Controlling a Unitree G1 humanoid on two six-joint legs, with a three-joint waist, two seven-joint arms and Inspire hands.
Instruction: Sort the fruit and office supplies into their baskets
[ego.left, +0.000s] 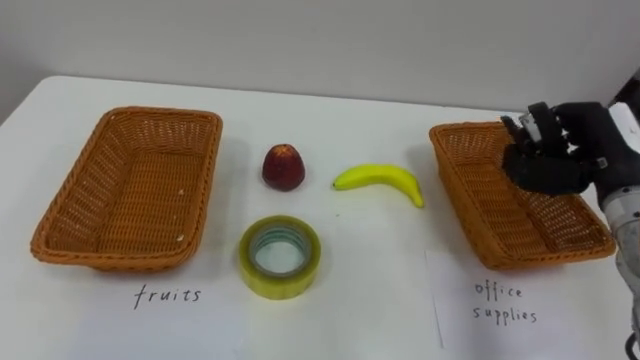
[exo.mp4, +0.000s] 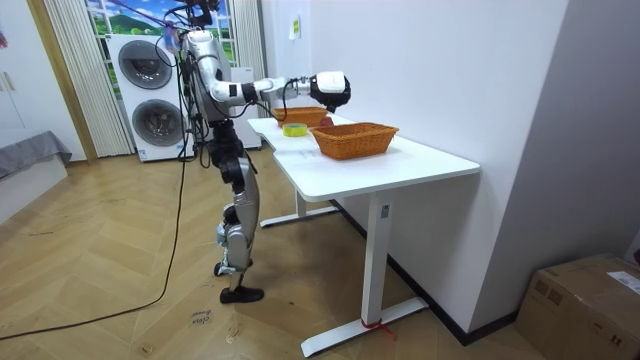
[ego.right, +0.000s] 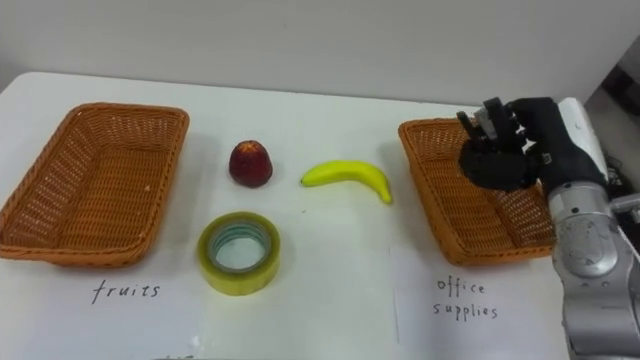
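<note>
The white desk (ego.right: 330, 290) carries two empty wicker baskets. The left basket (ego.right: 90, 190) sits at the left edge, and the right basket (ego.right: 470, 215) sits at the right. Between them lie three items, well apart from one another:
- a red apple (ego.right: 251, 164)
- a yellow banana (ego.right: 350, 178) to its right
- a yellow tape roll (ego.right: 240, 283), flat, nearer the robot

The right hand (ego.right: 510, 150) hovers over the right basket's far half with its fingers closed.

A red apple (ego.left: 284, 166), yellow banana (ego.left: 380, 181) and flat yellow tape roll (ego.left: 280, 256) lay between the left basket (ego.left: 130, 190) and right basket (ego.left: 490, 215).
</note>
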